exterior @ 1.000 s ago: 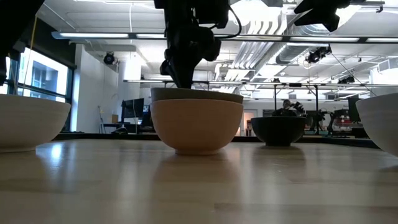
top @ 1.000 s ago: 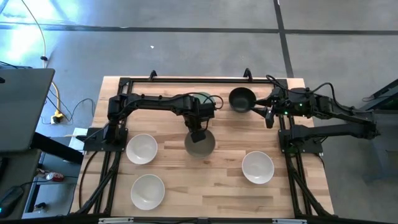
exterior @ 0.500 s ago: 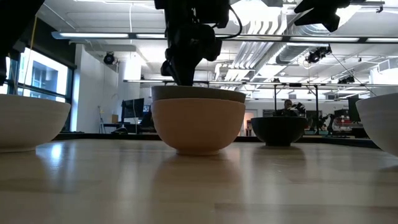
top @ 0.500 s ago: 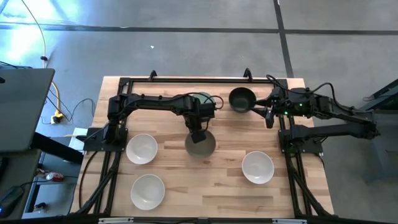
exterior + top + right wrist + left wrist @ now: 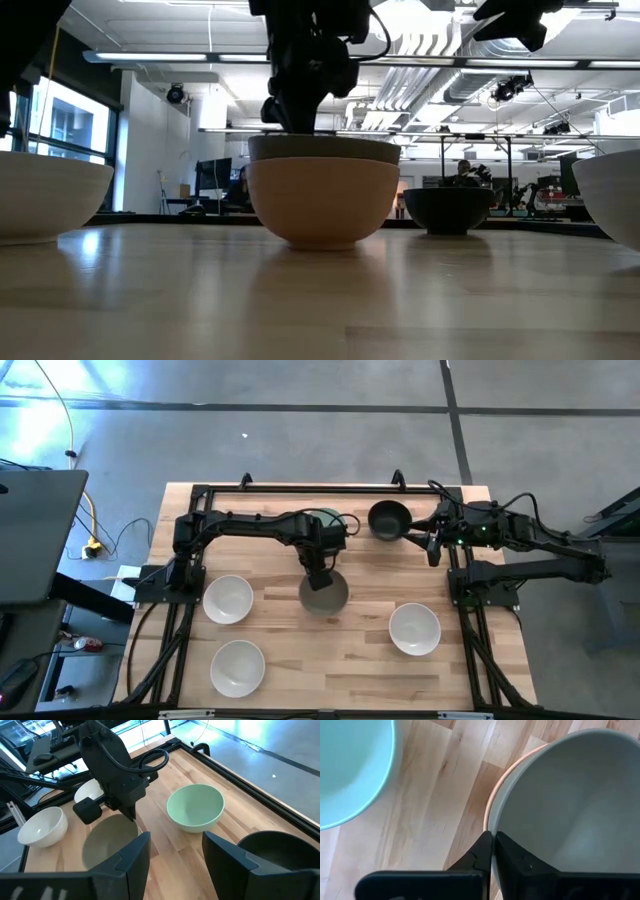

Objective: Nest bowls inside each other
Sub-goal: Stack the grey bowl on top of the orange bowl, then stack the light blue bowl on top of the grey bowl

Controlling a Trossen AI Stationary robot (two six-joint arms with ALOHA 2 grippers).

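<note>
Left end effector (image 5: 492, 851) pinched tight on rim of grey-taupe bowl (image 5: 324, 149), which sits nested in peach-orange bowl (image 5: 323, 202) mid-table (image 5: 350, 650). Mint green bowl (image 5: 195, 807) just behind it, black bowl (image 5: 388, 519) near right end effector (image 5: 175, 851), whose fingers are partly open, holding nothing. Three white bowls (image 5: 228, 599) (image 5: 238, 666) (image 5: 414, 629) sit apart toward the front.

Black jointed arms (image 5: 250, 523), looped cables (image 5: 150, 760)
</note>
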